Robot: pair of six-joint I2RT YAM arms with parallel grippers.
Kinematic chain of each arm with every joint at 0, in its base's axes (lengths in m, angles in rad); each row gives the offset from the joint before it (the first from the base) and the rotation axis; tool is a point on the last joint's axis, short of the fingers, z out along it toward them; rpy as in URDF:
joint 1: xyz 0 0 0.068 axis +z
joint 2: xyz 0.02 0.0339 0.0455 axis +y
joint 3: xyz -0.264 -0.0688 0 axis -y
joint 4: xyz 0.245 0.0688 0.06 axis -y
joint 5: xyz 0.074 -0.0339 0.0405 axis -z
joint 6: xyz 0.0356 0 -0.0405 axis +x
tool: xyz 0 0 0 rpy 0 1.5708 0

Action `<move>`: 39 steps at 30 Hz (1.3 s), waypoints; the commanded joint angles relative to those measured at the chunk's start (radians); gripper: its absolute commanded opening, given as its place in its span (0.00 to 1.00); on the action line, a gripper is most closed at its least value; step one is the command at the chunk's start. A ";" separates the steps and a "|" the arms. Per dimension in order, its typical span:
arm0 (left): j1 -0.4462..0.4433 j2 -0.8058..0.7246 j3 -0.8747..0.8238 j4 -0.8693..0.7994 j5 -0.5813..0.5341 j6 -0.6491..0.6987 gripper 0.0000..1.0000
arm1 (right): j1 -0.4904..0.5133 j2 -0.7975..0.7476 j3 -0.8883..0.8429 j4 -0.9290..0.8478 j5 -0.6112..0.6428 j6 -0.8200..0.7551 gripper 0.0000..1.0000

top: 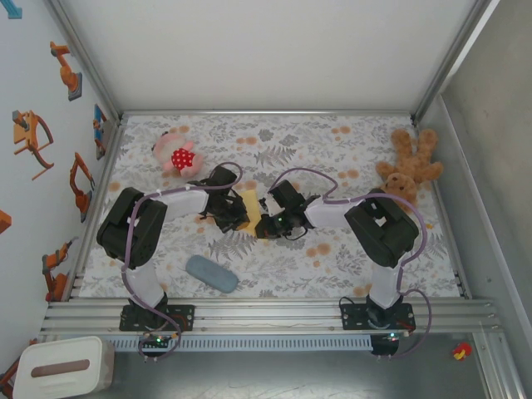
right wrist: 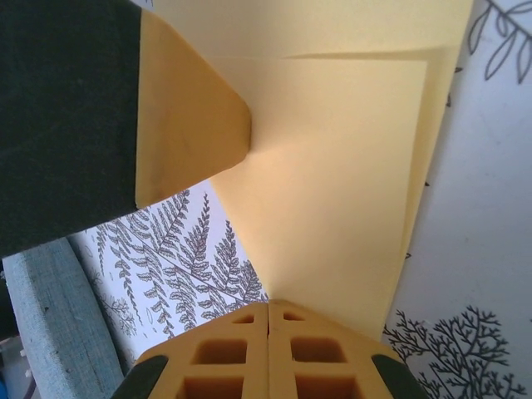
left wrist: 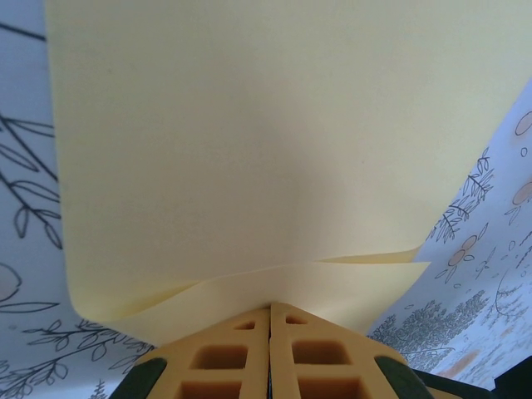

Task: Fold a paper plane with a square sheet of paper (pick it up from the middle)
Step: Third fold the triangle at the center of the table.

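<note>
At mid-table, between the two arms, you have the square sheet of paper [top: 249, 201] doubled over with its layers overlapping. I judge this an early fold, with no dart shape yet. Next you need the edges lined up and the crease pressed flat. Your left gripper [left wrist: 270, 309] has its fingers pressed together on the sheet's near edge, and your right gripper [right wrist: 268, 306] pinches it likewise.

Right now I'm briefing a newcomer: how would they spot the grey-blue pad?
On the floral table, look near the front rail, just right of the left arm. The grey-blue pad lies flat there: smooth and oblong, unlike the fluffy pink toy and brown teddy bear at the back.
</note>
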 commanded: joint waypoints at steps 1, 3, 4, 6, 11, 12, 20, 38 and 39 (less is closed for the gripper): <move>0.001 0.058 -0.009 -0.062 -0.047 0.003 0.07 | 0.006 0.013 0.020 -0.041 0.025 -0.027 0.00; 0.001 0.061 -0.008 -0.066 -0.047 0.006 0.07 | 0.006 0.016 0.020 -0.050 0.025 -0.034 0.00; 0.001 0.063 -0.007 -0.069 -0.048 0.006 0.07 | 0.006 0.019 0.020 -0.055 0.023 -0.036 0.00; 0.001 0.064 -0.007 -0.075 -0.051 0.007 0.07 | 0.005 0.023 0.016 -0.056 0.018 -0.039 0.00; 0.002 0.071 -0.002 -0.102 -0.068 0.018 0.07 | -0.001 0.030 -0.011 -0.031 -0.020 -0.041 0.00; 0.004 0.072 -0.001 -0.109 -0.072 0.021 0.07 | -0.004 0.030 -0.020 -0.019 -0.030 -0.040 0.00; 0.007 0.077 0.002 -0.125 -0.077 0.029 0.07 | -0.033 -0.027 -0.167 0.133 -0.115 0.003 0.00; 0.007 0.069 0.027 -0.116 -0.052 0.033 0.07 | -0.042 -0.136 -0.124 0.171 -0.028 0.035 0.00; 0.007 0.071 0.026 -0.115 -0.052 0.034 0.07 | -0.040 -0.119 -0.117 0.175 -0.032 0.040 0.00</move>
